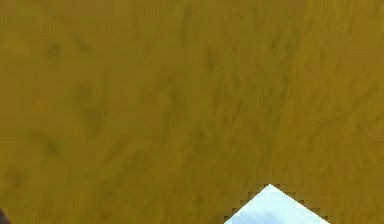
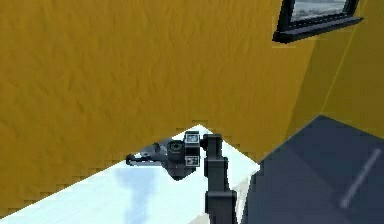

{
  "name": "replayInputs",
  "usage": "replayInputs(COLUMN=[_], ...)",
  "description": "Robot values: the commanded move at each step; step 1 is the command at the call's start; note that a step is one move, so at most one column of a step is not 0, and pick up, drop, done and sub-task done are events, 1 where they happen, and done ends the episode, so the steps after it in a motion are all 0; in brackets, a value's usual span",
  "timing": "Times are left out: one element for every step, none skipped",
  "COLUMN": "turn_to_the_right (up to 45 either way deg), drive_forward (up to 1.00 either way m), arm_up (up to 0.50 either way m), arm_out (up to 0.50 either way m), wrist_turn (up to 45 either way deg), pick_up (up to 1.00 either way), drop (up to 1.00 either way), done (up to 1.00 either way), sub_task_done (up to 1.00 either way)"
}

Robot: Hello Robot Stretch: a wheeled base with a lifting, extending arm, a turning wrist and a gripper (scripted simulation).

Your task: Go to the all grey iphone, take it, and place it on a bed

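Arm side view has the arm [image 2: 215, 185] reaching out over a white surface [image 2: 110, 195], with the claw [image 2: 141, 155] at its far end, close to the mustard wall [image 2: 100, 70]. Honestly can't tell how the claw is set or whether it's got anything. Same for where the grey iphone is: a dark phone would blend right into the claw's dark body, so I can't place it.

Forward view is nearly all wall [image 1: 150, 100], with 1 white corner [image 1: 275, 208] at the bottom.

My worries, 2 of them:

1. The base looks jammed up against the wall. Turning with the arm out could swing the claw into the wall or into the dark grey slab [image 2: 320, 175] at the right, and that could knock a phone loose.
2. That slab under the window [image 2: 320, 20] might be the bed, or not. Dropping on a guess, or near its edge, could put the phone on the floor.
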Motion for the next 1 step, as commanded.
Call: replayInputs(turn_to_the_right=[0.0], drive_forward=[0.00], arm_up=[0.16], arm_out=[0.00], wrist_turn=[0.0], pick_up=[0.00], drop=[0.00], done=[0.00], sub_task_done=[0.00])
